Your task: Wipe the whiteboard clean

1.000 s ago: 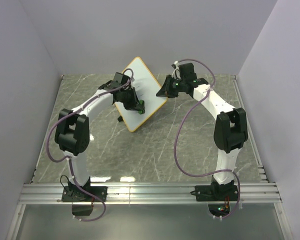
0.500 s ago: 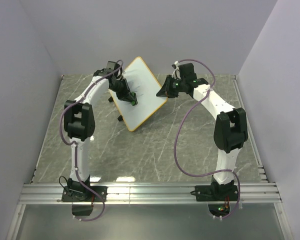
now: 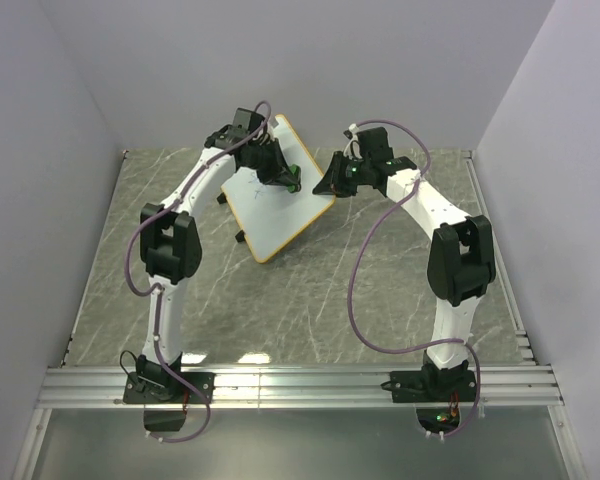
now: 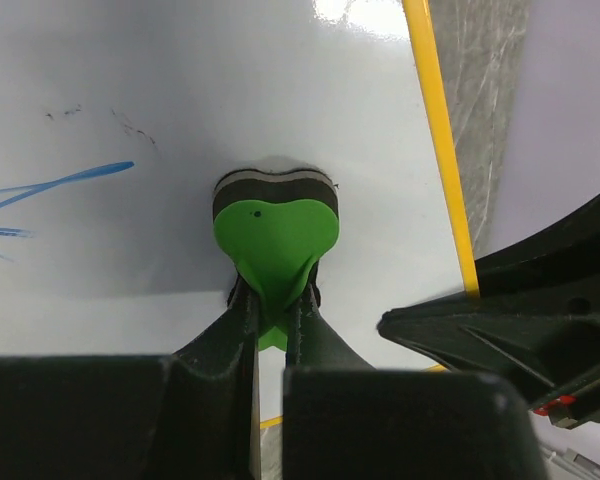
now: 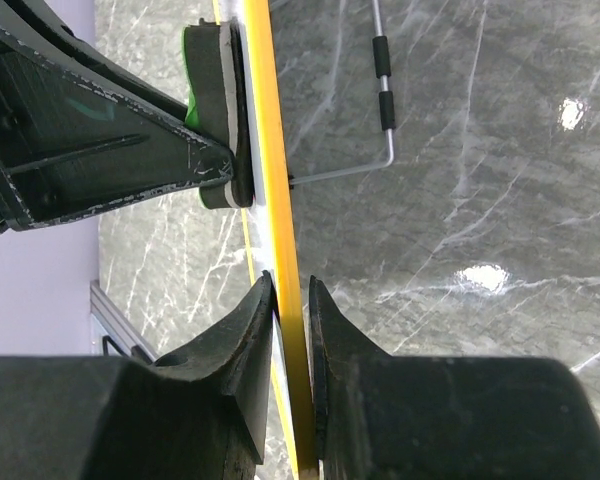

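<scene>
My right gripper [image 5: 291, 300] pinches the whiteboard [image 4: 180, 80] steady while my left gripper [image 4: 270, 305] pinches the eraser [image 4: 276, 228] mid-wipe, and the blue strokes [image 4: 65, 182] need sweeping next.

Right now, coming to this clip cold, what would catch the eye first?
The whiteboard stands tilted at the far middle of the table, its yellow rim pinched by the right gripper. The left gripper presses a green eraser against the board's face near that rim, with blue marks to its left not yet wiped.
</scene>
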